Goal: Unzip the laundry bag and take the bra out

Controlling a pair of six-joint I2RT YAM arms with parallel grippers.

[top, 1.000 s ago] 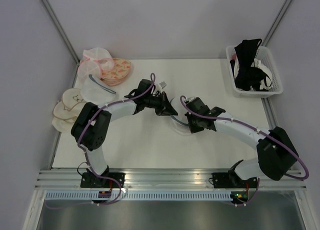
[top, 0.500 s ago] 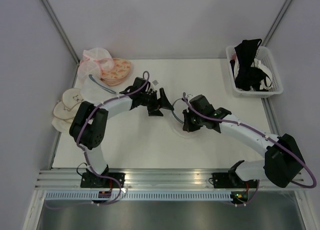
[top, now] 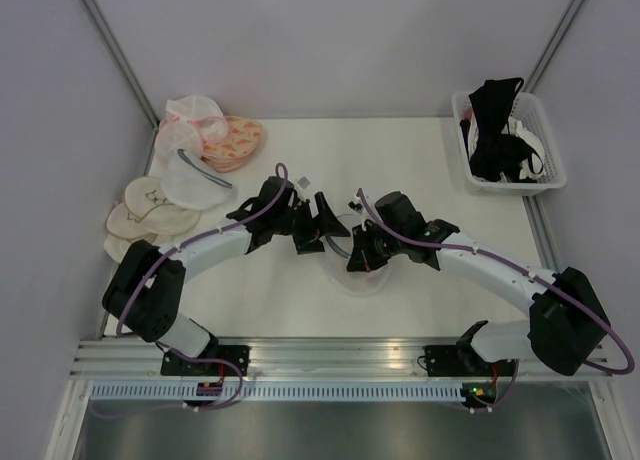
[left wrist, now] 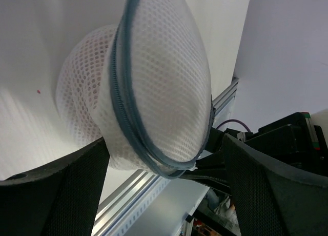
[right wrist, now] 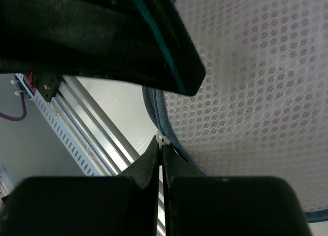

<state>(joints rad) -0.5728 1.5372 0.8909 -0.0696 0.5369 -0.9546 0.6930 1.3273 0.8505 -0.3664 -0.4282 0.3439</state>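
So the laundry bag (top: 365, 278) is found about mid-surface, a touch toward 6 o'clock, right between the two arms. In the left wrist view it's seen tipped up on its side, with the grey-blue zipper rim (left wrist: 128, 118) running nearly upright and the white mesh bulging out either side of it. A faint pink tint can be made out through the mesh, but what's inside can't really be told.

The left gripper (left wrist: 164, 146) is spread wide, with the bag sitting between its fingers. One finger (left wrist: 56, 195) looks to be just against the mesh, the other is kept slightly apart from it.

The right gripper (right wrist: 161, 149) is pinched fully closed on the little white zipper pull (right wrist: 162, 139) at the bag's rim. One finger of the left gripper is seen looming dark across the top of that view.

Rest of the surface (top: 400, 160), from the top camera:
- A white basket (top: 548, 175) with black bras (top: 495, 130) is parked at 2 o'clock.
- A pink mesh pouch (top: 190, 120) and an orange patterned bra (top: 235, 140) are piled at 10 o'clock, touching each other.
- A second white mesh bag (top: 190, 185) is laid just below those.
- Some cream cups (top: 135, 220) are stacked at 9 o'clock by the edge.
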